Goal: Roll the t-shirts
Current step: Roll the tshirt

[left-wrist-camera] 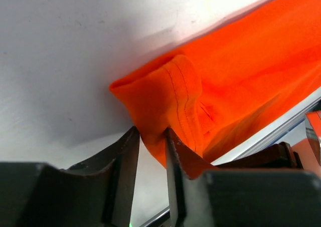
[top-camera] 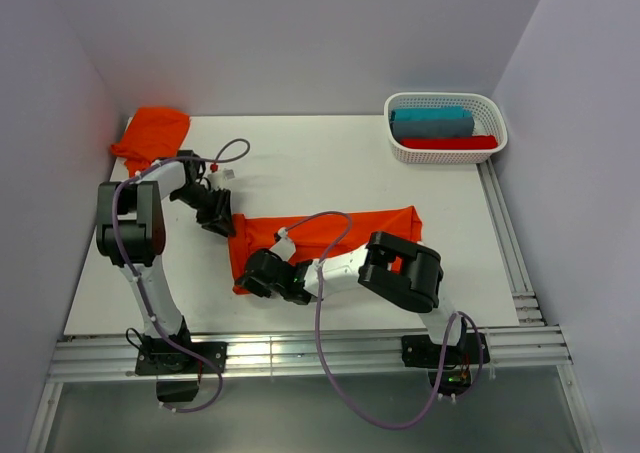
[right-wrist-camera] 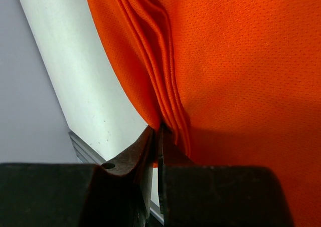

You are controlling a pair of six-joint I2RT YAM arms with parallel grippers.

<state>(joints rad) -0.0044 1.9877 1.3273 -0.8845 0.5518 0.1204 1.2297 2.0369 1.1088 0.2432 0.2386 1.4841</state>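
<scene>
An orange t-shirt (top-camera: 350,228) lies folded into a long strip across the middle of the white table. My left gripper (top-camera: 225,228) is closing on its far left corner, and the cloth bunches between the fingers in the left wrist view (left-wrist-camera: 151,137). My right gripper (top-camera: 248,273) is shut on the near left corner. In the right wrist view the jaws (right-wrist-camera: 158,132) pinch the stacked layer edges of the t-shirt (right-wrist-camera: 241,71). A second orange t-shirt (top-camera: 152,133) lies crumpled at the back left corner.
A white basket (top-camera: 445,98) at the back right holds a teal cloth (top-camera: 432,121) and a red cloth (top-camera: 450,143). Metal rails run along the table's near edge (top-camera: 300,358) and right edge (top-camera: 510,243). Walls close in the left, back and right.
</scene>
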